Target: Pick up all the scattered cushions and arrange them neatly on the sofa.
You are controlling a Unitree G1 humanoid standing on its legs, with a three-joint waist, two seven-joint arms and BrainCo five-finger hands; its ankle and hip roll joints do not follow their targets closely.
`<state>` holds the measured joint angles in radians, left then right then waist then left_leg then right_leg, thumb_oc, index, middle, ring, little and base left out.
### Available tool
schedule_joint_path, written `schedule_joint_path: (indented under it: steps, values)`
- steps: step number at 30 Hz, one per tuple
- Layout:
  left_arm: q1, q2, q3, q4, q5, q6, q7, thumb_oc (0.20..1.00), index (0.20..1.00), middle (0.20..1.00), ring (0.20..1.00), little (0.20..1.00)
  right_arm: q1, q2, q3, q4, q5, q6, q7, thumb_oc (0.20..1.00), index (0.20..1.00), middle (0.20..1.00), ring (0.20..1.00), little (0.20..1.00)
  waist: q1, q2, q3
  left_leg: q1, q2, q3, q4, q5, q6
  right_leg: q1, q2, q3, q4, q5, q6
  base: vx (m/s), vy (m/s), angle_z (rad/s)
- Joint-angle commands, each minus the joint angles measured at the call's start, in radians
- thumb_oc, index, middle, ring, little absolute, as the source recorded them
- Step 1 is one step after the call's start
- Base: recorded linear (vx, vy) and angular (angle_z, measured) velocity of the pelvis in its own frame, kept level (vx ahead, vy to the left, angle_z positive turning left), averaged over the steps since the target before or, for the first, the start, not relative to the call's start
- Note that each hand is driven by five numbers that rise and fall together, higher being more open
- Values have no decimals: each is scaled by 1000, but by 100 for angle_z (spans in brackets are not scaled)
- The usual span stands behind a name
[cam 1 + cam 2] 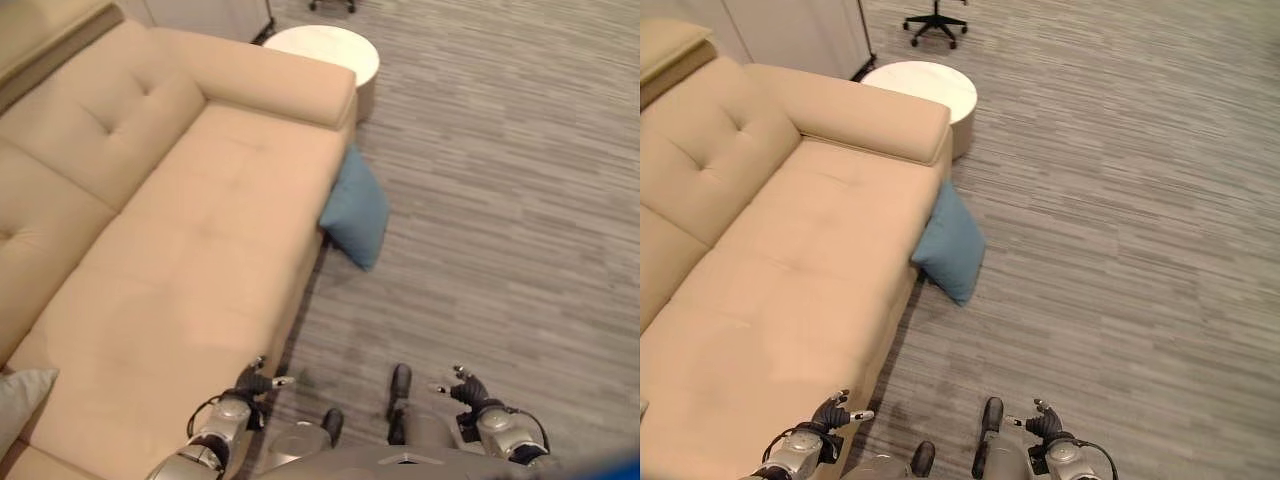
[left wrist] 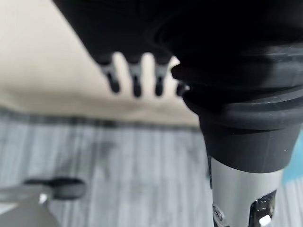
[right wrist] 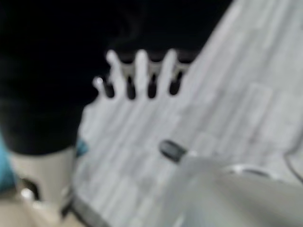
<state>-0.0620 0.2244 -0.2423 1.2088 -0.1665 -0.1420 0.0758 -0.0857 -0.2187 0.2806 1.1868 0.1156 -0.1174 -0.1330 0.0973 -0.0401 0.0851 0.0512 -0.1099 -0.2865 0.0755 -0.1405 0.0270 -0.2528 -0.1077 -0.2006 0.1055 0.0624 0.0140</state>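
Observation:
A blue cushion stands on its edge on the grey floor, leaning against the front of the beige sofa near its far armrest. The corner of a light grey cushion lies on the sofa seat at the near left. My left hand hangs low beside the sofa's front edge, fingers relaxed and holding nothing. My right hand hangs over the floor with fingers spread and empty. Both hands are well short of the blue cushion.
A round white side table stands just past the sofa's far armrest. A black office chair base sits farther back. Grey carpet stretches wide to the right of the sofa.

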Motion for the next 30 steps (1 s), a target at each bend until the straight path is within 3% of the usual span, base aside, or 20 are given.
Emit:
schedule_joint_path:
  steps: [1, 2, 5, 6, 8, 10, 11, 12, 14, 17, 19, 20, 21, 22, 27, 30]
  values:
    - [-53, -6, 13, -28, -36, -35, 2, 1000, 1000, 1000, 1000, 1000, -20, -63, -4, -32, 30, -28, -14, 1000, 1000, 1000, 1000, 1000, 26, -8, 19, -112, 99, 51, 199, 54, -93, 98, 2, -14, -66, -7, 108, 101, -142, 85]
    - [-60, -3, 13, -37, -44, -37, 4, 1000, 1000, 1000, 1000, 1000, -30, -69, -1, -38, 44, -28, -20, 1000, 1000, 1000, 1000, 1000, 38, -21, 48, -201, 101, 90, 358, 102, -90, 146, 10, -25, -80, -26, 79, 151, -200, 52]
    - [-63, -2, 11, -37, -51, -41, 3, 1000, 1000, 1000, 1000, 1000, -36, -73, 2, -27, 44, -24, -17, 1000, 1000, 1000, 1000, 1000, 51, -28, 65, -259, 92, 124, 411, 85, -73, 193, 26, -27, -107, -45, 68, 198, -153, -13]
    - [-63, -5, 11, -35, -46, -39, 4, 1000, 1000, 1000, 1000, 1000, -36, -73, 2, -24, 44, -26, -21, 1000, 1000, 1000, 1000, 1000, 57, -36, 63, -292, 61, 139, 369, 54, -64, 220, 34, -25, -127, -57, 70, 176, -65, -10]
    - [-59, -8, 8, -34, -39, -38, 3, 1000, 1000, 1000, 1000, 1000, -37, -75, -2, -25, 45, -32, -22, 1000, 1000, 1000, 1000, 1000, 62, -38, 62, -299, 50, 159, 320, 19, -55, 242, 41, -25, -143, -65, 76, 274, -71, 13]
    - [-57, -11, 4, -42, -33, -37, -2, 1000, 1000, 1000, 1000, 1000, -33, -74, -7, -31, 45, -38, -29, 1000, 1000, 1000, 1000, 1000, 72, -31, 50, -346, 9, 207, 163, 93, -58, 269, 75, -31, -167, -83, 78, 278, -34, 18]
    - [-57, -11, 4, -42, -33, -37, -2, 1000, 1000, 1000, 1000, 1000, -33, -74, -7, -31, 45, -38, -29, 1000, 1000, 1000, 1000, 1000, 72, -31, 51, -345, 8, 207, 162, 93, -58, 270, 75, -31, -167, -83, 78, 161, 3, 35]
    - [-56, -10, 1, -43, -28, -34, -3, 1000, 1000, 1000, 1000, 1000, -32, -71, -4, -29, 43, -35, -28, 1000, 1000, 1000, 1000, 1000, 83, -26, 47, -355, 1, 212, 121, 129, -63, 281, 94, -20, -170, -91, 75, 258, 39, 12]
    - [-40, 1, 6, -31, -9, -28, -4, 1000, 1000, 1000, 1000, 1000, -29, -54, 10, -36, 22, -33, -17, 1000, 1000, 1000, 1000, 1000, 89, -39, 25, -309, -7, 175, 86, 124, -44, 285, 102, -10, -119, -118, 75, 354, 79, -30]
    - [-27, 17, 18, -27, 1, -24, -10, 1000, 1000, 1000, 1000, 1000, -26, -45, 11, -46, 5, -35, -6, 1000, 1000, 1000, 1000, 1000, 106, -49, 7, -254, -7, 162, 64, 100, -24, 277, 93, -14, 1, -130, 104, 235, 101, -42]
    - [-28, 27, 26, -35, -1, -21, -8, 1000, 1000, 1000, 1000, 1000, -33, -39, 11, -54, -5, -32, 1, 1000, 1000, 1000, 1000, 1000, 106, -40, 15, -223, 5, 155, 63, 80, -4, 205, 70, -26, 170, -95, 148, 142, 97, -34]
    - [-28, 27, 26, -35, -1, -21, -8, 1000, 1000, 1000, 1000, 1000, -33, -39, 11, -54, -5, -32, 1, 1000, 1000, 1000, 1000, 1000, 106, -41, 15, -224, 4, 156, 64, 79, -3, 203, 69, -25, 173, -97, 149, 137, 92, -13]
    - [-34, 32, 23, -40, 0, -19, -4, 1000, 1000, 1000, 1000, 1000, -40, -35, 11, -64, -5, -30, 6, 1000, 1000, 1000, 1000, 1000, 95, -24, 24, -201, 14, 147, 62, 69, 14, 137, 53, -35, 307, -39, 182, 147, 90, 5]
    - [-34, 31, 18, -41, 3, -18, -3, 1000, 1000, 1000, 1000, 1000, -42, -35, 8, -65, -7, -28, 6, 1000, 1000, 1000, 1000, 1000, 90, -14, 25, -186, 20, 141, 56, 64, 22, 110, 42, -46, 353, -21, 190, 233, 98, 0]
    - [-39, 26, 5, -44, 0, -22, -6, 1000, 1000, 1000, 1000, 1000, -36, -36, 12, -68, -3, -27, 7, 1000, 1000, 1000, 1000, 1000, 82, 0, 24, -131, 23, 110, 27, 44, 23, 90, -6, -69, 230, -66, 145, 200, -46, 19]
    - [-62, 15, 5, -22, -7, -29, 1, 1000, 1000, 1000, 1000, 1000, -48, -43, 11, -62, 11, -27, 5, 1000, 1000, 1000, 1000, 1000, 73, 2, 23, -95, 37, 66, 22, 10, 0, 39, -61, 12, 17, -1, 147, 332, -215, 22]
